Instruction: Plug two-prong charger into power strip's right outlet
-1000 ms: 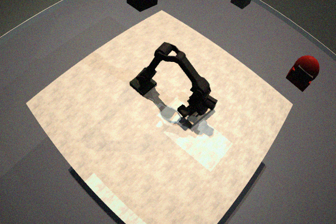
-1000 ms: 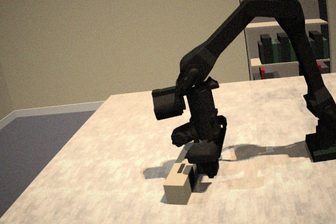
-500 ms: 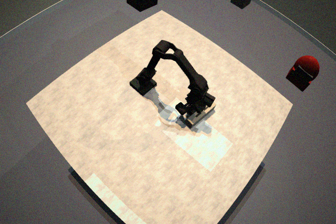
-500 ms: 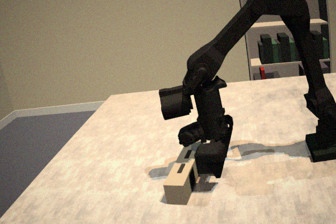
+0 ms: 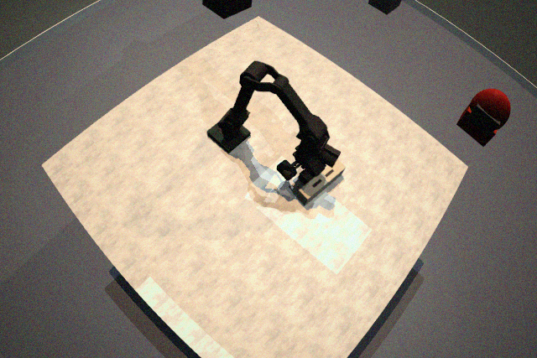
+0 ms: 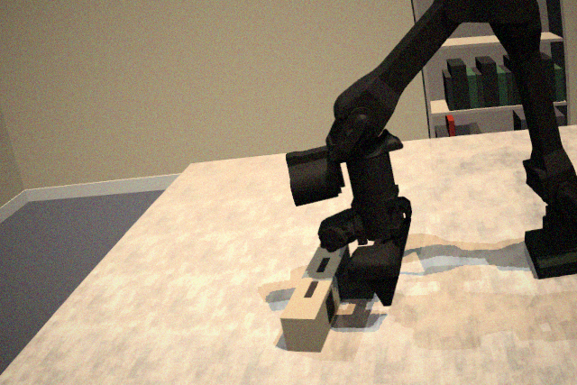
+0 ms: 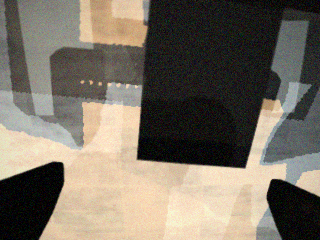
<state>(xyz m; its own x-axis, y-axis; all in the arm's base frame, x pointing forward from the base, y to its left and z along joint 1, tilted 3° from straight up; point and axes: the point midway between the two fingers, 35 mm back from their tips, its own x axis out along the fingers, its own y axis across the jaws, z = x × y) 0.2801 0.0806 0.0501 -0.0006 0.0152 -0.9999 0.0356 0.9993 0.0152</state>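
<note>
A beige power strip (image 6: 311, 302) lies on the counter (image 6: 186, 254). A dark block, apparently the charger (image 7: 202, 85), sits just beside it. The pincer (image 7: 160, 200) hangs over the charger, spread wide, gripping nothing.

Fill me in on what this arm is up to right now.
The arm's gripper hangs open and empty, low over the table, right beside the beige power strip. In the wrist view a dark block, probably the charger, lies between and ahead of the fingers, ungrasped. Nothing appears plugged into the strip's visible slots.
</note>
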